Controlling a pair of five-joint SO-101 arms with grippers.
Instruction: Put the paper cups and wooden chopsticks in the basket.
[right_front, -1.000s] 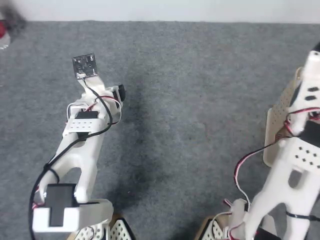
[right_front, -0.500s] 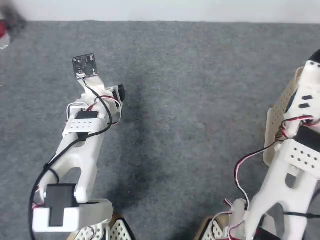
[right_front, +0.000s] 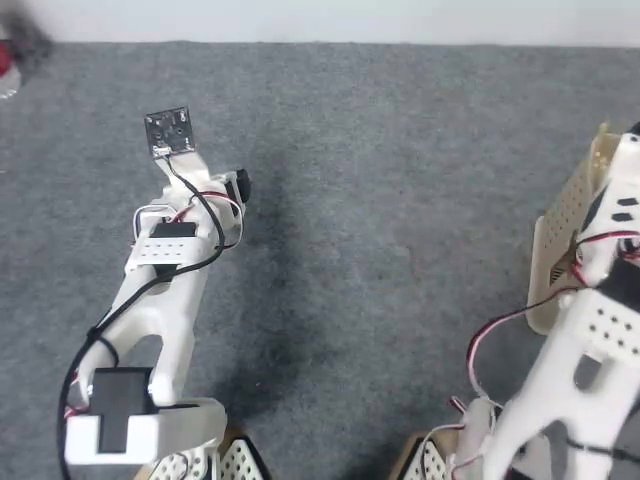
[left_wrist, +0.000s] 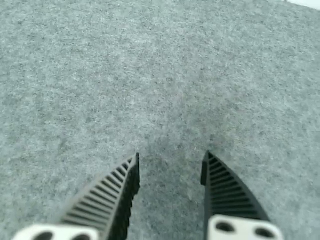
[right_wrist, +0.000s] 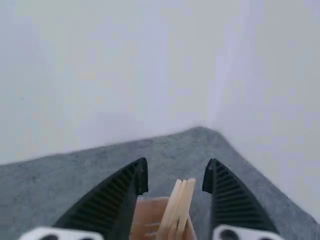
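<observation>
L gripper (left_wrist: 170, 162) spread over grey mat (left_wrist: 150, 70), R gripper (right_wrist: 175, 175) spread, wooden chopsticks (right_wrist: 179, 210) between its jaws, high view adds basket (right_front: 565, 215) under R arm (right_front: 600, 335)

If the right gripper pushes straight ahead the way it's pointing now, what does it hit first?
Most likely the wooden chopsticks, whose ends sit just ahead of the open right gripper, in line with its gap. Beyond them lie grey carpet and a white wall; depth is unclear.

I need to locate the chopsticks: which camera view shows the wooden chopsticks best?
The right wrist view: the wooden chopsticks stand out pale between the fingers of the open right end effector. The high view gives the right arm over the basket there; the left wrist view faces grey carpet.
</observation>
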